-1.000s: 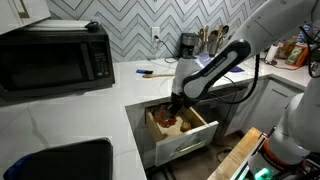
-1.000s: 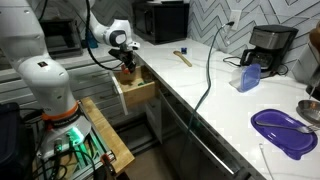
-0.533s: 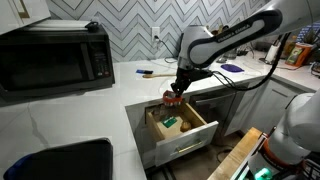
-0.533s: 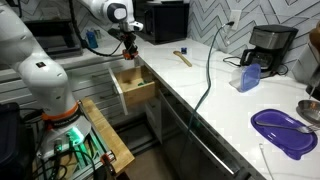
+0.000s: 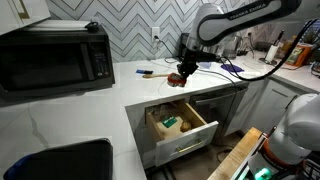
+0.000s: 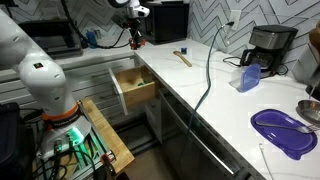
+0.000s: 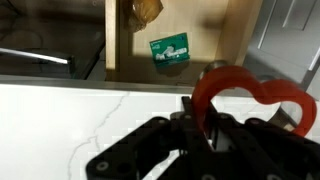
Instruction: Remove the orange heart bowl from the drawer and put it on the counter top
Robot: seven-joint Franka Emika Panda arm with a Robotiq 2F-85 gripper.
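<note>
The small orange-red heart-shaped bowl [image 7: 203,92] hangs over the white, grey-veined stone counter top [image 5: 150,88], just behind the open wooden-sided drawer [image 5: 186,144] (a green packet [image 7: 168,48] lies inside it). The black Robotiq gripper [image 5: 184,71] has its fingers pinching the bowl's rim. The bowl looks light and stiff. A rim pinch at one lobe suits it, with a gentle set-down.

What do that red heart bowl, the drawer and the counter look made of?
The orange heart bowl: smooth, thin-walled, likely plastic. The drawer: pale wood-look inner panels, matte. The counter top: smooth white stone or imitation, faint grey veins.
</note>
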